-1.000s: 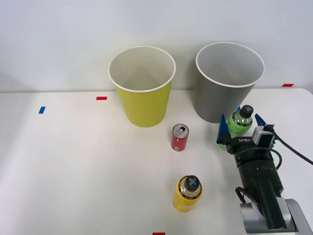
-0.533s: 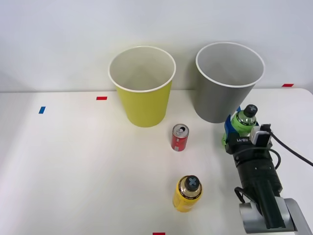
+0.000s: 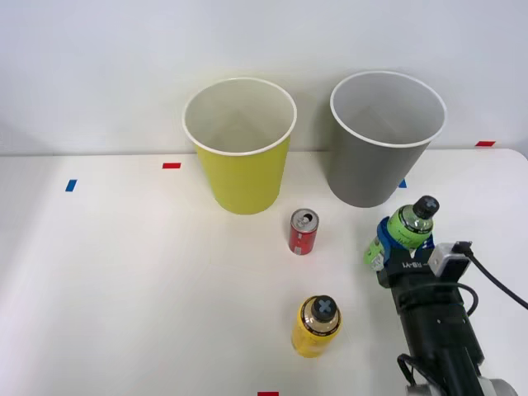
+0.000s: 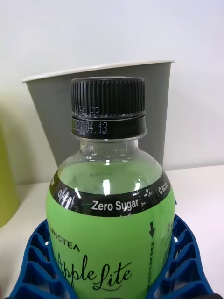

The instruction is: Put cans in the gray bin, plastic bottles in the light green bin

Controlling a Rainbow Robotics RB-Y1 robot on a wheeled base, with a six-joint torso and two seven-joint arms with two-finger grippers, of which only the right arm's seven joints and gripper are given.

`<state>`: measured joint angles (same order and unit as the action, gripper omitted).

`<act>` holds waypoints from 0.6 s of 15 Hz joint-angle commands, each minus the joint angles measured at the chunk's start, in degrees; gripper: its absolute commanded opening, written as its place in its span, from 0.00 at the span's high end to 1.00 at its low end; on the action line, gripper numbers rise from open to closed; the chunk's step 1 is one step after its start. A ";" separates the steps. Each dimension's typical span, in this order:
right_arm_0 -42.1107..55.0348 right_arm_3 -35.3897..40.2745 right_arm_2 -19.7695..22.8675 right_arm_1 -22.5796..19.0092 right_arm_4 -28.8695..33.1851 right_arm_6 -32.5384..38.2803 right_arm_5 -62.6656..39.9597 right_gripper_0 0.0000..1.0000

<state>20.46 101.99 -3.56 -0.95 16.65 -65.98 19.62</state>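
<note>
Green bottle [image 3: 403,227] sits clamped between the blue ribbed fingers [image 4: 179,261] of the right gripper [image 3: 394,244], which grips it around the middle of the body, just in front of the gray bin [image 3: 384,140]. In the wrist view the label and black cap [image 4: 108,108] stand upright, with that bin's wall directly behind. From the front the bottle looks tilted, cap leaning away from the arm; I cannot tell whether its base touches the table [image 3: 124,289].

By my reading, the bottle belongs in the lime bin [image 3: 241,147], which stands well to the left, beyond the gray one. The risks come from that route:
- Released too soon, the bottle would land in the nearer gray bin, which is meant for cans.
- Carried too low, it could strike either bin's white rim and tip the bin.
- Swung low across the table, it might knock the red can [image 3: 303,231], standing in the open between the gripper and the lime bin.
- A mid-body grip on a smooth, rounded bottle may let it pivot or slip during a fast swing.

A yellow bottle [image 3: 317,325] stands nearer the robot, apart from all this.
</note>
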 commanded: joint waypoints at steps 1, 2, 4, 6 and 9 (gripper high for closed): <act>3.80 6.64 -3.12 -4.32 -3.03 0.41 -0.11 1.00; 3.71 7.96 -3.29 -5.20 -3.12 0.50 -0.11 1.00; 3.80 10.86 -3.64 -6.78 -4.52 0.94 -0.11 1.00; 3.53 14.20 -4.35 -8.81 -6.81 1.29 -0.20 1.00; 1.69 23.34 -6.19 -12.06 -9.71 1.38 -10.48 1.00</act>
<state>23.17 120.97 -9.14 -11.55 7.60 -64.64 14.60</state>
